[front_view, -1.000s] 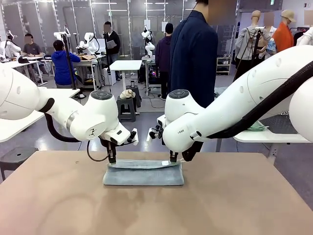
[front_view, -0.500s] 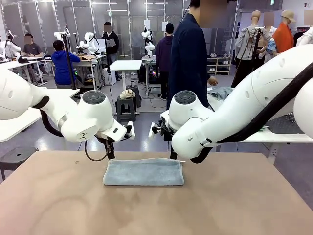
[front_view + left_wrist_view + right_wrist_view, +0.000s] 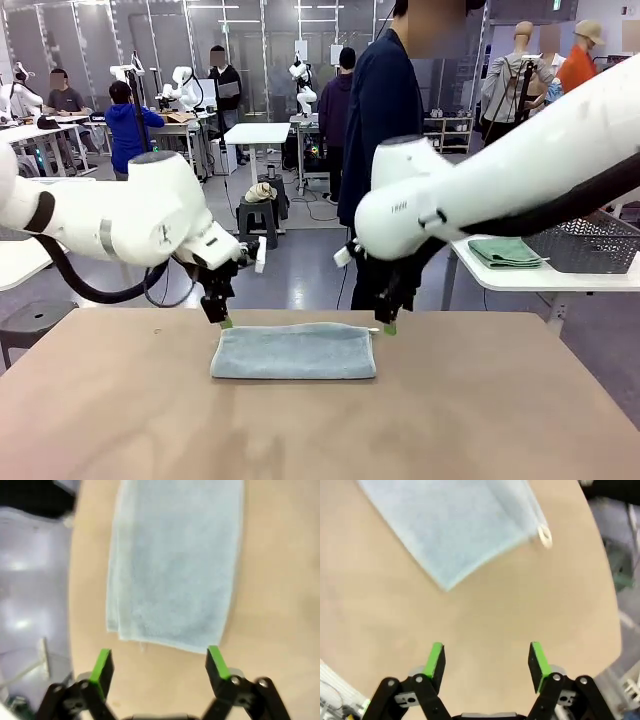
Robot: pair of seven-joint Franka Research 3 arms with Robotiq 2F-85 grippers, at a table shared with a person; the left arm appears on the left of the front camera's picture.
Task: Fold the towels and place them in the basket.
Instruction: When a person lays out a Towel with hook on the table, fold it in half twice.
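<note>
Your left gripper (image 3: 160, 662) and right gripper (image 3: 487, 657) both gape wide and empty, seemingly just clear of the folded towel (image 3: 293, 352), one at each end.

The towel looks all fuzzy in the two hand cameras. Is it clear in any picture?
Left wrist view: the towel is soft and blurred, while the green pads near the lens look crisper. Right wrist view: the towel is blurred too, its white loop smeared. Front view: the towel is sharp and evenly lit, no glare.
</note>
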